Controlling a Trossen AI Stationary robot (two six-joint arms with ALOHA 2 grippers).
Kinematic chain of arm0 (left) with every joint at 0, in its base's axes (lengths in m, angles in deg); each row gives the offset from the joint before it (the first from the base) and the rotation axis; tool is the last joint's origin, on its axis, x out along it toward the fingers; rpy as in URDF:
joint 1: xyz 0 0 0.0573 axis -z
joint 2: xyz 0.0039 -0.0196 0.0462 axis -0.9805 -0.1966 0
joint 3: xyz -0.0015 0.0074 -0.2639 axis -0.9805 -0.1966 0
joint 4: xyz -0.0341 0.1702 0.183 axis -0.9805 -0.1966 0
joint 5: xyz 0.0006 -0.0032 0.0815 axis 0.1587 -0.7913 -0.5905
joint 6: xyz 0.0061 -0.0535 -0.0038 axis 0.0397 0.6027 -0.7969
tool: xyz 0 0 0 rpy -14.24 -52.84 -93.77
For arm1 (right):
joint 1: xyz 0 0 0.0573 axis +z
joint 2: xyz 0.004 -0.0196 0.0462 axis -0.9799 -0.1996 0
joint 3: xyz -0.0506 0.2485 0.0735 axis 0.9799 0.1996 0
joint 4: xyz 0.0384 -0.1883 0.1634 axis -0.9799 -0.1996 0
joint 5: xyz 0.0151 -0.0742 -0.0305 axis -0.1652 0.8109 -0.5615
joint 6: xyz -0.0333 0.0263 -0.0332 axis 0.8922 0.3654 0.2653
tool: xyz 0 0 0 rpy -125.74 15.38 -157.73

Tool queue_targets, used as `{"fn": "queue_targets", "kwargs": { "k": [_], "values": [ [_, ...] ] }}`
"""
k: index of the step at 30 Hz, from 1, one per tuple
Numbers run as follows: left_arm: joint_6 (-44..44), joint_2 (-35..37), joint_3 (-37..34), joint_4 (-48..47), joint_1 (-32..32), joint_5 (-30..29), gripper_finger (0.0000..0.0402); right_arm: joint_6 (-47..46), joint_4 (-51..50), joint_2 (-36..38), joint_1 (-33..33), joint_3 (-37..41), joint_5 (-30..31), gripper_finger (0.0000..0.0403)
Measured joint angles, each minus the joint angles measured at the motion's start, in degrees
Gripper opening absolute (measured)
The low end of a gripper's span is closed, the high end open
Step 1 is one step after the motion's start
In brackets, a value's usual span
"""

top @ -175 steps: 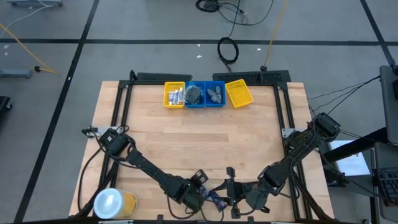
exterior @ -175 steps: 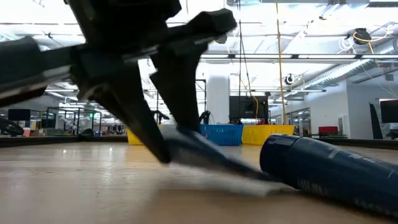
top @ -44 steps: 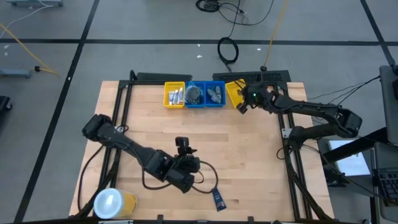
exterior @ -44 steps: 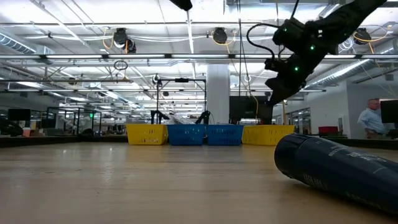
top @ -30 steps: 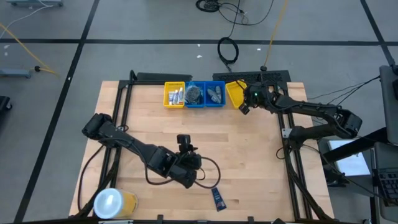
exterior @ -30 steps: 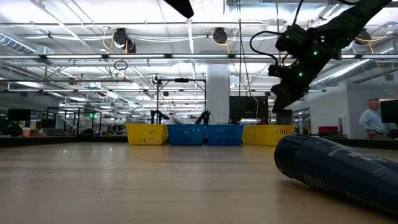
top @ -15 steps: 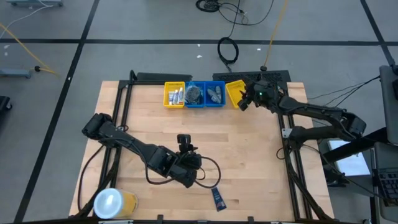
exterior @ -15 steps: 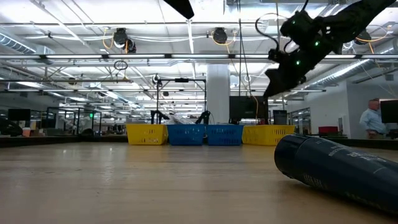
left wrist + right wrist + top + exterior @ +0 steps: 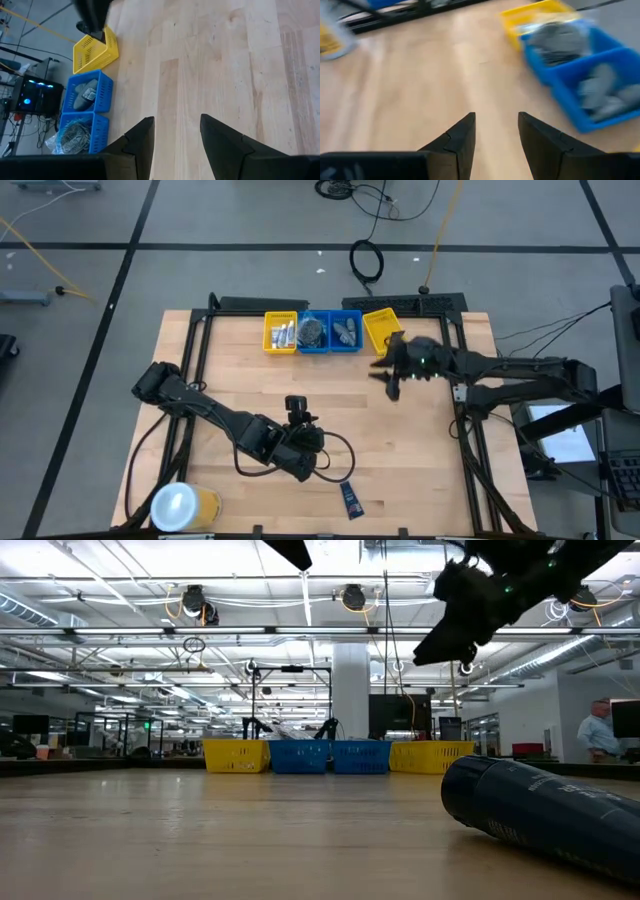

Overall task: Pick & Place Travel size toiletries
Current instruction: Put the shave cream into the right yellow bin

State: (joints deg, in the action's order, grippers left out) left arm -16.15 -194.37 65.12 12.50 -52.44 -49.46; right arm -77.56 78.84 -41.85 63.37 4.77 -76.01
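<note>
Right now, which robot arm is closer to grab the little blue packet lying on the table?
The left one, probably. The left gripper hovers part open, well above and behind the navy packet near the table's front edge. The right gripper is open too, but sits far off, near the yellow tray at the back.

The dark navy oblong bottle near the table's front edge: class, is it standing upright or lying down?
Lying down: the dark navy oblong bottle rests lengthwise on the wooden table, seen also from above.

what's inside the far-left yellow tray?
In the high view the left yellow tray holds a few small white tubes lying side by side. Anything beneath them is covered, and the low view shows only the tray's wall.
</note>
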Motion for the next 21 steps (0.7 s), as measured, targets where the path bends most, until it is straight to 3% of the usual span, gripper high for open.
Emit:
{"fn": "queue_targets", "kwargs": {
  "k": [6, 10, 14, 18, 21],
  "values": [
    [-1.22, 0.0, 0.0, 0.05, 0.0, 0.0, 0.0159, -2.36, 0.21, 0.0, 11.98, 0.0, 0.0, 0.0133],
    [-7.56, 0.0, 0.0, 0.38, 0.0, 2.32, 0.0159, -5.33, 0.44, 0.0, 18.81, 0.02, 0.04, 0.0132],
    [-18.24, -0.02, 0.0, 4.56, -0.34, 13.1, 0.0159, -7.43, 1.78, -0.39, 24.49, 0.02, 0.23, 0.0132],
    [-27.27, -0.03, -2.69, 15.03, -1.0, 26.38, 0.0159, -8.09, 3.3, -0.52, 28.23, 0.02, 0.72, 0.0132],
    [-32.69, -0.8, -5.48, 18.97, -1.29, 33.05, 0.0159, -8.08, 3.29, -0.57, 29.93, 0.02, 4.45, 0.0132]
  ]
}}
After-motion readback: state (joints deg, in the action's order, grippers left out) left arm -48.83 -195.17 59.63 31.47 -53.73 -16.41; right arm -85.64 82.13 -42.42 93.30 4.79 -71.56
